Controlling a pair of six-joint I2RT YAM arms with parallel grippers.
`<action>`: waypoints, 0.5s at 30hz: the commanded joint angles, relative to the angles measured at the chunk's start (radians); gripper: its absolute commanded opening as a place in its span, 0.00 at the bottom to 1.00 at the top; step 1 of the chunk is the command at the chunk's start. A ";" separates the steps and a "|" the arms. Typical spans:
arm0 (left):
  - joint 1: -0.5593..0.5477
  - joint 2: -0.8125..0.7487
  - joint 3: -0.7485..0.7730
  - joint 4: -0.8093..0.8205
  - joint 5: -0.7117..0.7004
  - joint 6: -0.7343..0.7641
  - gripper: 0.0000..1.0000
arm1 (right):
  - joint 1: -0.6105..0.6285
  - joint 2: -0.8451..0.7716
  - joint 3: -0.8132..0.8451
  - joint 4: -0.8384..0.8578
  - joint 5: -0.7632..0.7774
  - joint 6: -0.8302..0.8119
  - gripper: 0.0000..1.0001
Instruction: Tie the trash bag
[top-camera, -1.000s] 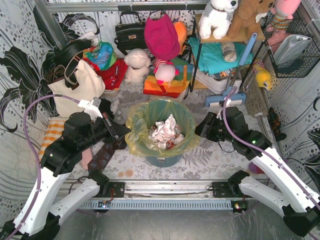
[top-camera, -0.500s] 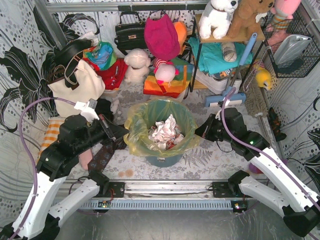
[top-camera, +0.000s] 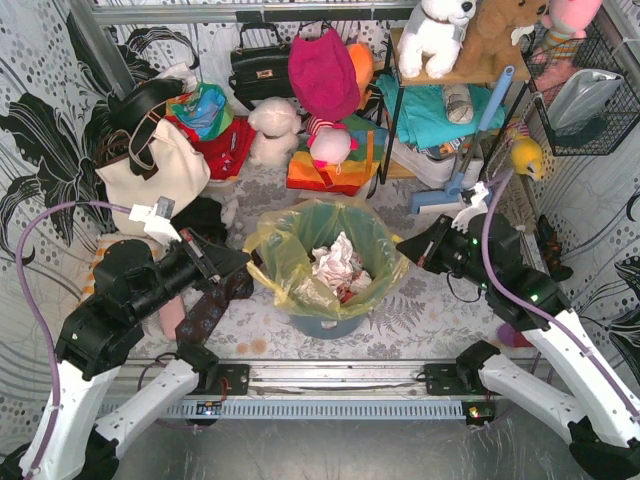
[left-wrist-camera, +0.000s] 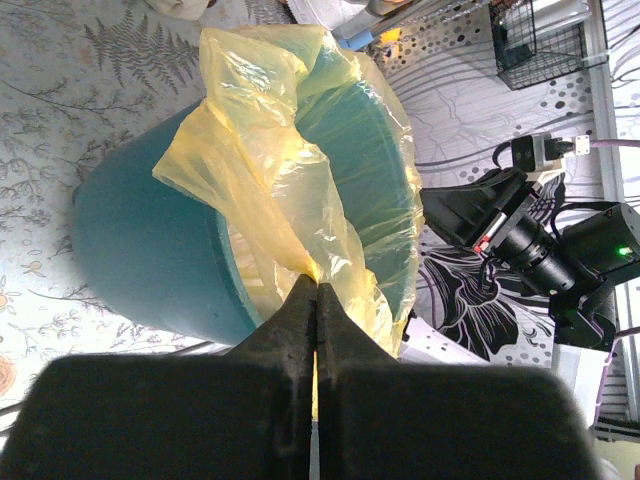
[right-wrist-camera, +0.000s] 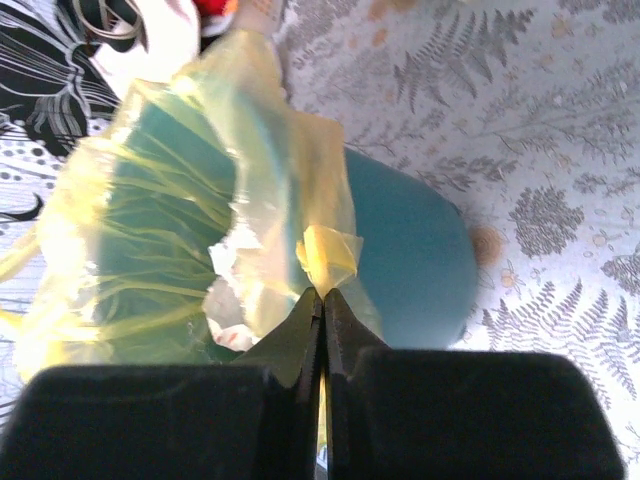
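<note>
The trash bag (top-camera: 300, 262) is a thin yellow-green liner inside a round teal bin (top-camera: 325, 322), with crumpled white paper (top-camera: 335, 265) in it. My left gripper (top-camera: 250, 262) is at the bag's left rim and my right gripper (top-camera: 402, 250) at its right rim. In the left wrist view the gripper (left-wrist-camera: 316, 285) is shut on a fold of the trash bag (left-wrist-camera: 270, 170), lifted off the bin (left-wrist-camera: 140, 250). In the right wrist view the gripper (right-wrist-camera: 322, 295) is shut on a pinch of the trash bag (right-wrist-camera: 330, 250) beside the bin (right-wrist-camera: 410, 260).
A cream tote (top-camera: 150, 175), a black handbag (top-camera: 262, 65), plush toys (top-camera: 275, 130) and folded cloths (top-camera: 330, 165) crowd the back. A shelf (top-camera: 440, 110) and a wire basket (top-camera: 585, 95) stand at the right. A dark patterned item (top-camera: 210, 310) lies left of the bin.
The right gripper has shut on the bag's right rim. Both arms have risen, and the bag's rim now stands stretched and lifted off the bin on both sides.
</note>
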 joint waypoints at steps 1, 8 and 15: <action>0.004 -0.005 -0.015 0.127 0.029 -0.019 0.00 | -0.005 -0.024 0.077 0.039 -0.019 -0.033 0.00; 0.005 0.025 -0.101 0.277 0.084 -0.038 0.00 | -0.005 0.014 0.130 0.188 -0.141 -0.040 0.00; 0.004 0.073 0.014 0.066 -0.046 0.014 0.01 | -0.005 0.069 0.142 0.237 -0.191 -0.043 0.00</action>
